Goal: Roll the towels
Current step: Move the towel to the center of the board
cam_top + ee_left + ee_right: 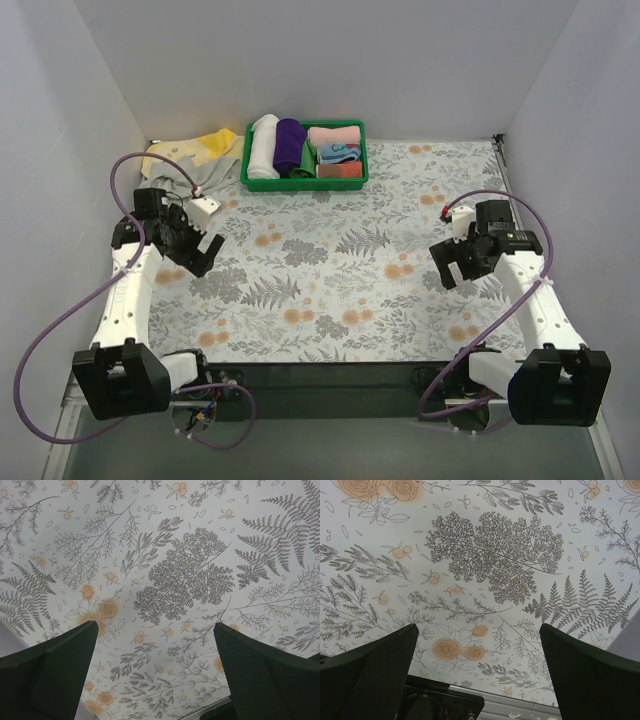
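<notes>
Left gripper (pixel 155 630) and right gripper (pixel 477 630) hang wide open, empty; the towels (pixel 200 148) lie heaped together, so one pinch may lift both.

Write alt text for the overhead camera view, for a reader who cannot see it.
The left hand and right hand hang open and empty over a fern-print table. A grey towel and a yellow towel lie crumpled in the far left corner, beside a green basket of rolled and folded cloths.
</notes>
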### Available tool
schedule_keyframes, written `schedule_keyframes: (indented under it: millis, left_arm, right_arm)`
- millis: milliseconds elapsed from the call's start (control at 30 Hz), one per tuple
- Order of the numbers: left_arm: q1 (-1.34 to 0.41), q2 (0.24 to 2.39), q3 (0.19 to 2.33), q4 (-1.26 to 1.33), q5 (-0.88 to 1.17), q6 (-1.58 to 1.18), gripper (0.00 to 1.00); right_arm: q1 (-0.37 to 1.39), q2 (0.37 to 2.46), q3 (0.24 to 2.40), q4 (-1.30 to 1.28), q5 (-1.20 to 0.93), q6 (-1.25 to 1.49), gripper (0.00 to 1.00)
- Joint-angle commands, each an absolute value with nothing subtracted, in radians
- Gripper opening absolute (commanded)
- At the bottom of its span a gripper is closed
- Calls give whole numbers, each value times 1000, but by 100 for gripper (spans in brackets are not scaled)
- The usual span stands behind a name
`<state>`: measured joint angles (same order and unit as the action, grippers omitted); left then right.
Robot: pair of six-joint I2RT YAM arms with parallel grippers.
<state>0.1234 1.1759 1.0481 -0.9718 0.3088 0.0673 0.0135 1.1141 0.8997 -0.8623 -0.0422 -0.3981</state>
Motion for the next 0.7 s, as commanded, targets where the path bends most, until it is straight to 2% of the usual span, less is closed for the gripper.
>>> schedule_keyframes:
  millis: [0,167,267,500,667]
  left_arm:
    - [127,1213,1077,-980,351,98,98]
    - [127,1383,1172,-948,302,52,98]
    - [129,1581,1287,-992,273,6,92]
    - [132,1952,1661,-885,245,-103,89]
    - [141,2227,2041,-844,235,-152,87]
  right_arm:
    - [15,1131,940,-861,-63,-406,99]
    - [17,1172,940,-853,-92,-407,99]
    - [17,1227,946,-853,-115,-405,99]
    - [17,1313,980,-850,-152,-400,99]
    - [17,1350,994,-847,-158,-397,99]
